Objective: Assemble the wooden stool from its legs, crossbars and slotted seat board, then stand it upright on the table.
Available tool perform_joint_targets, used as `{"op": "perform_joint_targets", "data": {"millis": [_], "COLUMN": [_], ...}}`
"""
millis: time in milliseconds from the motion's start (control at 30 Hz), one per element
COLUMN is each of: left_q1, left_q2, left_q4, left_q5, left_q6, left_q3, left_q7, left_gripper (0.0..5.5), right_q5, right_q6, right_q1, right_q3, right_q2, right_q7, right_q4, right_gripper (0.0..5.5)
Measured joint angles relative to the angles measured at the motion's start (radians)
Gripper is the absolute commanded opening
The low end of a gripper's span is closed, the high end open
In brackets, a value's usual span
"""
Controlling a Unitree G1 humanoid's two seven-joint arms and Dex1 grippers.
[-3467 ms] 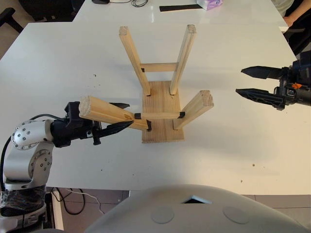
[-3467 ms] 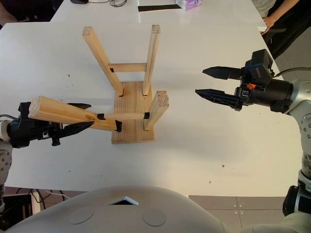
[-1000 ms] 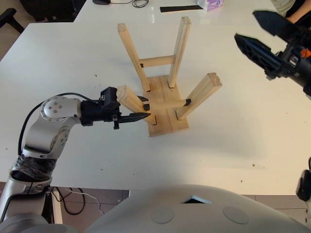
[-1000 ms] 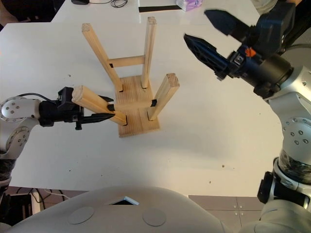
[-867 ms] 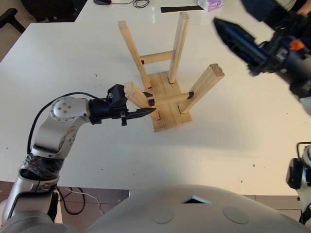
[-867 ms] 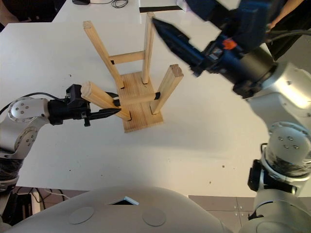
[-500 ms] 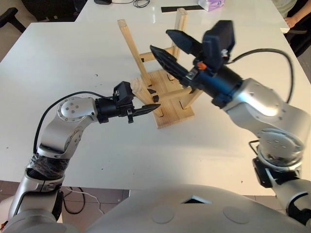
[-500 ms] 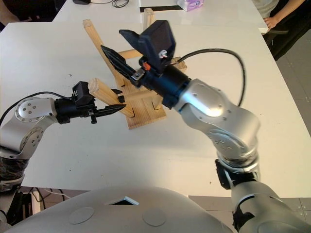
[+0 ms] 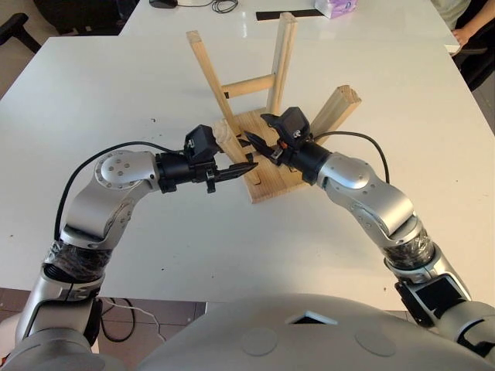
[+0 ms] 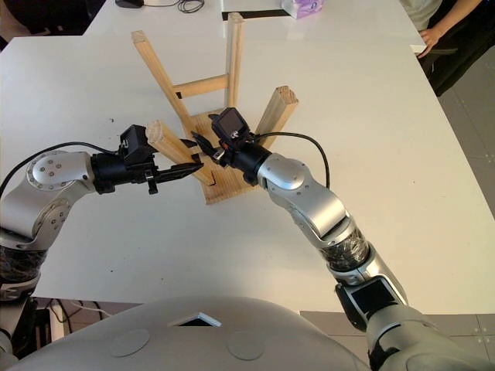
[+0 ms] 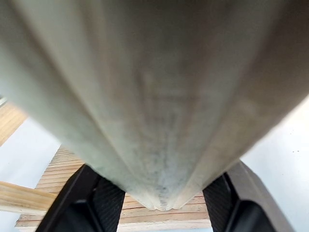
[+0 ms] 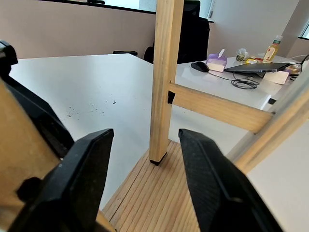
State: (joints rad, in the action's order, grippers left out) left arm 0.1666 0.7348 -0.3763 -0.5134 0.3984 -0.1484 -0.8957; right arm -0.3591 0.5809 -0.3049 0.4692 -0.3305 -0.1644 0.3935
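Observation:
The wooden stool lies upside down, its slotted seat board (image 9: 276,178) flat on the white table (image 9: 116,85) and its legs pointing up. Two far legs (image 9: 206,76) (image 9: 281,56) are joined by a crossbar (image 9: 249,85). A near right leg (image 9: 338,107) leans outward. My left gripper (image 9: 246,165) is shut on the near left leg (image 9: 226,136), which fills the left wrist view (image 11: 154,96). My right gripper (image 9: 258,136) is open just above the seat board, between the legs; its fingers (image 12: 84,179) frame a far leg (image 12: 162,82) and crossbar (image 12: 217,107).
A second table behind carries a pink box (image 9: 334,6), a black strip (image 9: 286,13) and cables. Wide bare table lies to the left, right and front of the stool.
My right arm has swung in from the far right and come down to the stool's middle. My left gripper has moved forward with its leg, and the stool has turned slightly.

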Motion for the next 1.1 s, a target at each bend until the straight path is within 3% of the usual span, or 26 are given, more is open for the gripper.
{"op": "perform_joint_targets", "data": {"millis": [233, 333, 433, 533, 633, 700, 733, 833, 933, 1033, 1100], "left_q1": [0.039, 0.050, 0.043, 0.029, 0.016, 0.013, 0.013, -0.018, -0.074, -0.035, -0.016], "left_q2": [0.000, 0.000, 0.000, 0.000, -0.001, -0.001, -0.001, 0.019, 0.017, 0.013, 0.007], "left_q4": [0.015, 0.024, 0.029, 0.030, 0.036, 0.048, 0.058, 0.150, 0.232, 0.236, 0.239], "left_q5": [0.010, 0.019, 0.022, 0.022, 0.020, 0.021, 0.022, 0.120, 0.171, 0.184, 0.189], "left_q6": [0.023, 0.021, 0.002, -0.019, -0.037, -0.053, -0.062, -0.010, 0.029, 0.030, 0.030], "left_q3": [-0.020, -0.033, -0.040, -0.038, -0.035, -0.035, -0.035, -0.084, -0.128, -0.123, -0.122], "left_q7": [-0.001, 0.000, 0.005, 0.013, 0.027, 0.033, 0.038, 0.045, 0.036, 0.015, -0.001], "left_gripper": [2.05, 2.05, 2.05, 2.05, 2.05, 2.05, 2.34, 2.83, 3.26, 3.76, 4.13], "right_q5": [0.042, -0.071, -0.277, -0.453, -0.539, -0.495, -0.452, -0.316, -0.056, 0.121, 0.202], "right_q6": [0.011, 0.046, 0.093, 0.125, 0.136, 0.128, 0.110, 0.015, -0.132, -0.271, -0.349], "right_q1": [0.017, 0.001, -0.129, -0.254, -0.360, -0.363, -0.349, -0.275, -0.163, -0.102, -0.086], "right_q3": [-0.033, -0.106, -0.285, -0.500, -0.756, -0.842, -0.862, -0.823, -0.693, -0.558, -0.494], "right_q2": [0.052, 0.089, 0.153, 0.136, -0.017, -0.123, -0.168, -0.241, -0.308, -0.309, -0.299], "right_q7": [-0.024, -0.075, -0.062, 0.011, 0.048, 0.030, 0.008, -0.084, -0.129, -0.162, -0.172], "right_q4": [0.014, 0.101, 0.230, 0.246, 0.141, 0.036, -0.015, -0.121, -0.284, -0.370, -0.398], "right_gripper": [2.50, 2.50, 2.50, 2.50, 2.50, 2.50, 2.48, 2.48, 2.48, 2.48, 2.80]}}
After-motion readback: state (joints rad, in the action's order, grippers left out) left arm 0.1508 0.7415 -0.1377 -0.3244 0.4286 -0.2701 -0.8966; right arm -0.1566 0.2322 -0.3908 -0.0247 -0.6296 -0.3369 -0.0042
